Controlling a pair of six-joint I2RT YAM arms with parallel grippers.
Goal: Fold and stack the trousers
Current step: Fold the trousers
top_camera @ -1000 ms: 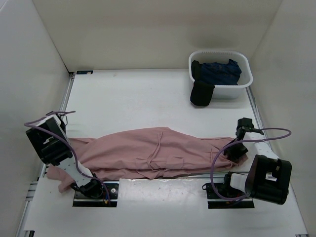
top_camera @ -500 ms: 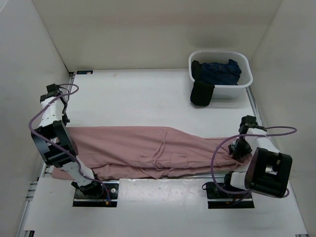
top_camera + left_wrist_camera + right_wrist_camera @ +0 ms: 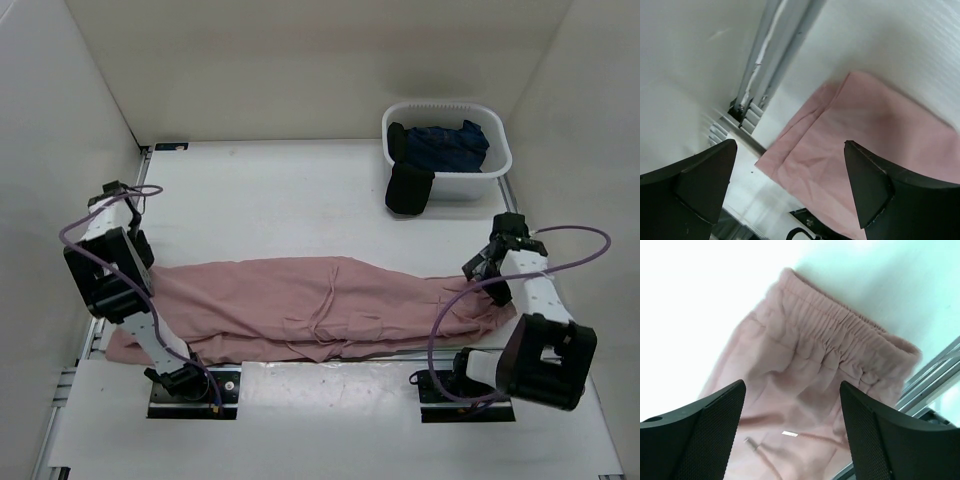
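Observation:
The dusty-pink trousers (image 3: 310,305) lie stretched left to right along the near edge of the table, wrinkled in the middle. My left gripper (image 3: 128,240) hangs open over the leg ends; in the left wrist view (image 3: 790,150) the folded hem corner (image 3: 840,145) lies flat below the wide jaws, untouched. At the other end my right gripper (image 3: 488,265) hovers open above the waist. The right wrist view (image 3: 791,390) shows the gathered elastic waistband (image 3: 850,330) and a thin drawstring (image 3: 760,452) beneath it, with nothing between the fingers.
A white basket (image 3: 492,168) stands at the back right with dark navy garments (image 3: 450,140) inside, and a black piece (image 3: 408,190) hangs over its front rim. Metal rails (image 3: 765,65) run along the table's left side. White walls enclose the table.
Both grippers have opened and let go of the trousers, which now lie flat. The left arm swung from the near corner back along the left edge; the right gripper rose off the waistband.

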